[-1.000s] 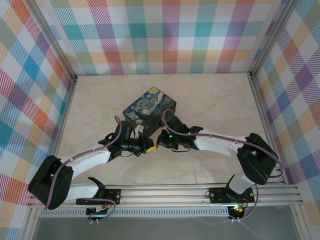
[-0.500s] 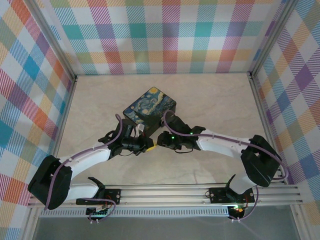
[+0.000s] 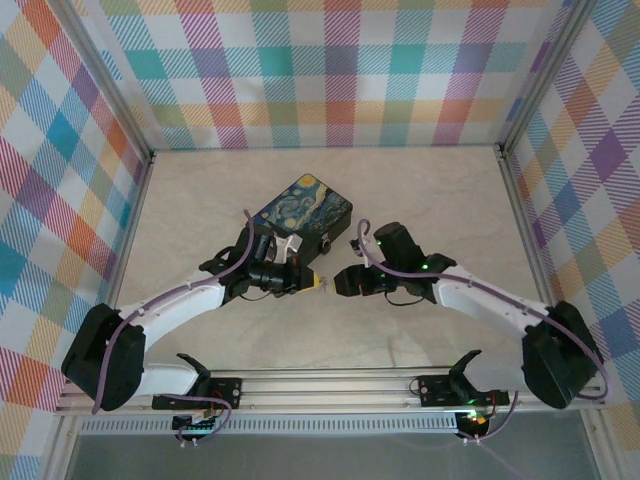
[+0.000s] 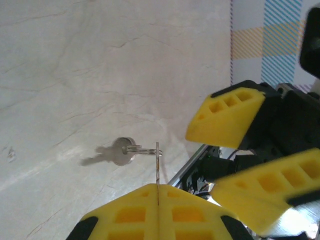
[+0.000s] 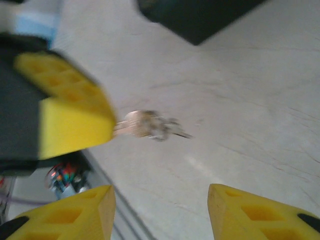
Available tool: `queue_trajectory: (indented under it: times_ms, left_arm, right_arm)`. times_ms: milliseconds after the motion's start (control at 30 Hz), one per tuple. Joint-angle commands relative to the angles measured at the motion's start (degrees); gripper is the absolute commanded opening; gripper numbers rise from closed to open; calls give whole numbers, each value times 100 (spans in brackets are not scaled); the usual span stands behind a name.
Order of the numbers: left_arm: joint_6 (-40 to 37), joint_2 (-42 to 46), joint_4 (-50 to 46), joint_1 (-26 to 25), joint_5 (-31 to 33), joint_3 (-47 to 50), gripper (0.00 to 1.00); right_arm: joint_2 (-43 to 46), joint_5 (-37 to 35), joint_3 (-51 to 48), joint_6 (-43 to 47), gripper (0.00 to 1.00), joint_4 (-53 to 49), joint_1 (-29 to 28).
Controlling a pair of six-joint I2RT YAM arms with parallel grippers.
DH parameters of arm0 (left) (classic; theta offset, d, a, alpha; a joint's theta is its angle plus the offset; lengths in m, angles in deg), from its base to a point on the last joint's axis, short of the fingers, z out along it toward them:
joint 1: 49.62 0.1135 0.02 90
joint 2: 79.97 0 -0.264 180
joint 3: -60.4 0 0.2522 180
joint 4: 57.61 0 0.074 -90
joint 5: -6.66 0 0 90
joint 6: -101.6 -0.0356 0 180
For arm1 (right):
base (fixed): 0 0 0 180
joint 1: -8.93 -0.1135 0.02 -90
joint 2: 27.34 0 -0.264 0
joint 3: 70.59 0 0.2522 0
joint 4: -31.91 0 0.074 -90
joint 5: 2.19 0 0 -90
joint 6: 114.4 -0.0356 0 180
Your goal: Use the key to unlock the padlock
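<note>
I am pinching the tiny thin silvery metal key [image 4: 121, 152] in my left gripper's [image 4: 157, 190] closed jaws, with my right gripper's [image 5: 160, 210] jaws hanging spread just opposite it.

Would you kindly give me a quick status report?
Left end effector shut on key. Right end effector open, empty. Box close behind.

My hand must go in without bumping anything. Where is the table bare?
Bare: the tabletop between the box and the right wall, and along the left wall. Crowded: right in front of the box, where the left fingers, pinching the key, face the right fingers.
</note>
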Motion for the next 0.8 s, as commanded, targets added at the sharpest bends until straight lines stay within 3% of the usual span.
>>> queue_trajectory:
  times_ms: [0, 200, 433, 767]
  left_arm:
    - [-845, 83, -239, -56, -471, -339, 0]
    - [-1590, 110, -733, -56, -733, -681, 0]
    - [-1771, 30, -759, -55, -1005, -832, 0]
    - [-1840, -190, -777, -56, -1064, -959, 0]
  right_arm:
    - [324, 1061, -67, 958, 51, 92, 143]
    - [232, 1572, 45, 1512, 50, 57, 485]
    - [-195, 2036, 281, 1602, 46, 312, 914]
    - [-842, 2759, 629, 1608, 43, 619, 938]
